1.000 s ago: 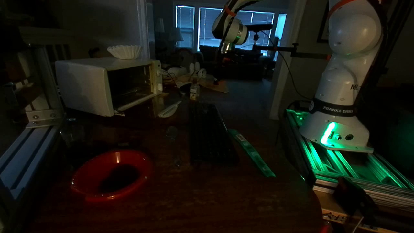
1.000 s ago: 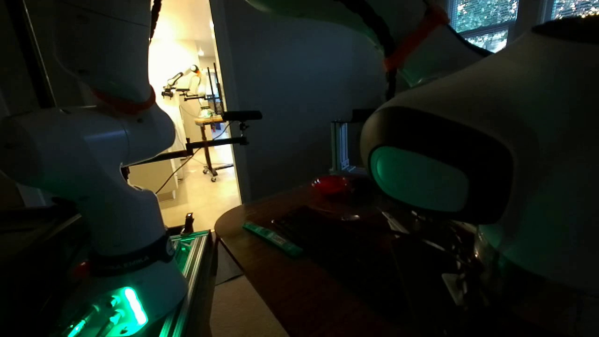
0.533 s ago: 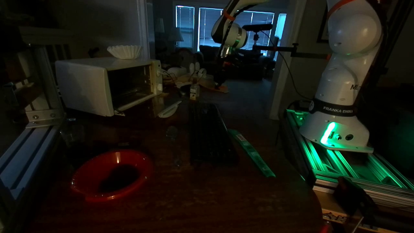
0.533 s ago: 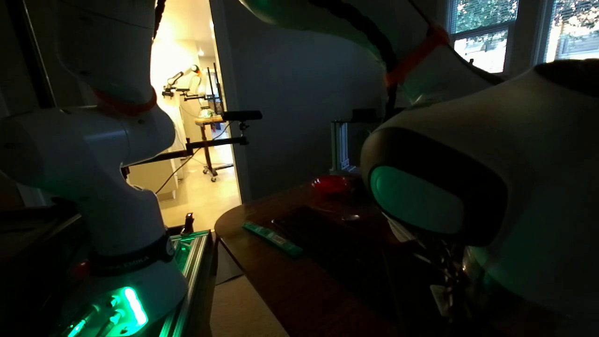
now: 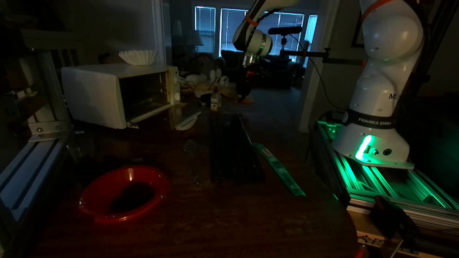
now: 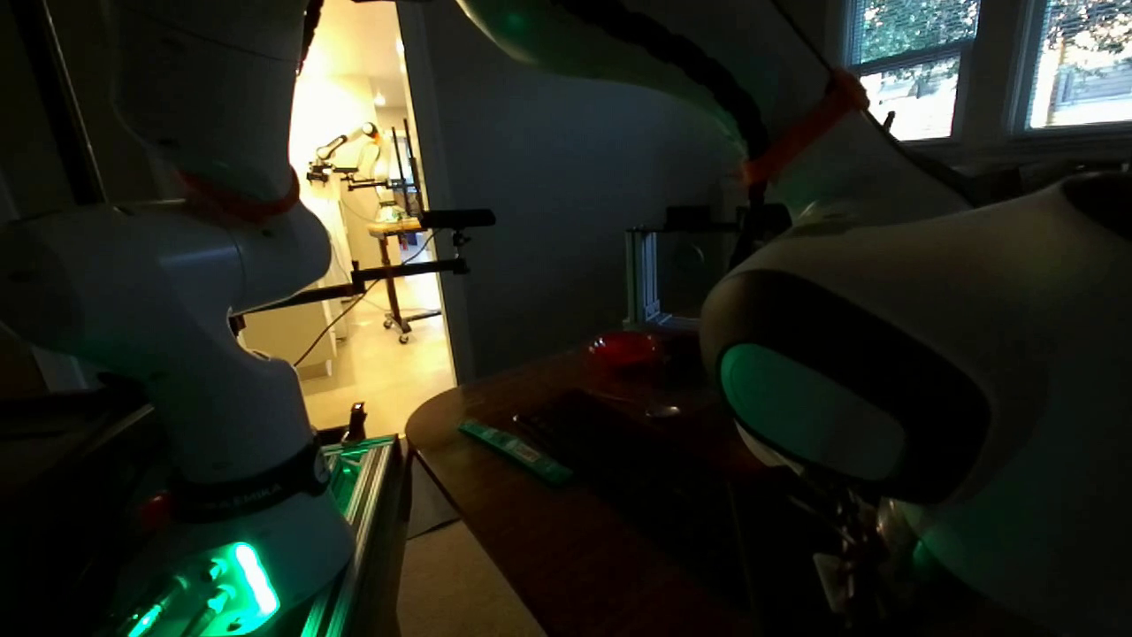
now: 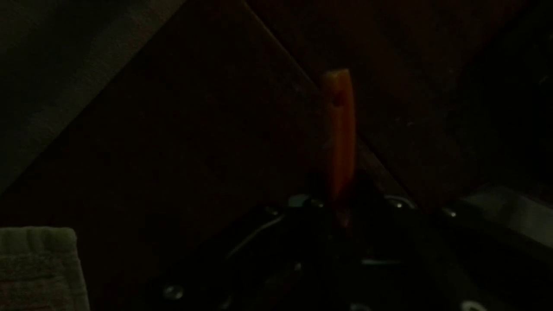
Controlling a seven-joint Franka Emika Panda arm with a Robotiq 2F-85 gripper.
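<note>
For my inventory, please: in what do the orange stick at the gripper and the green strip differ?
The orange stick is held by the gripper; the green strip lies on the table. The orange stick has a dark spot near its tip; the green strip, pale patches like labels. Both look long and narrow.

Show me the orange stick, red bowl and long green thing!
Orange stick (image 7: 344,142): in the wrist view, middle of its visible part.
Red bowl (image 5: 107,186): in an exterior view, inner wall.
Long green thing (image 5: 279,170): in an exterior view, its middle.
</note>
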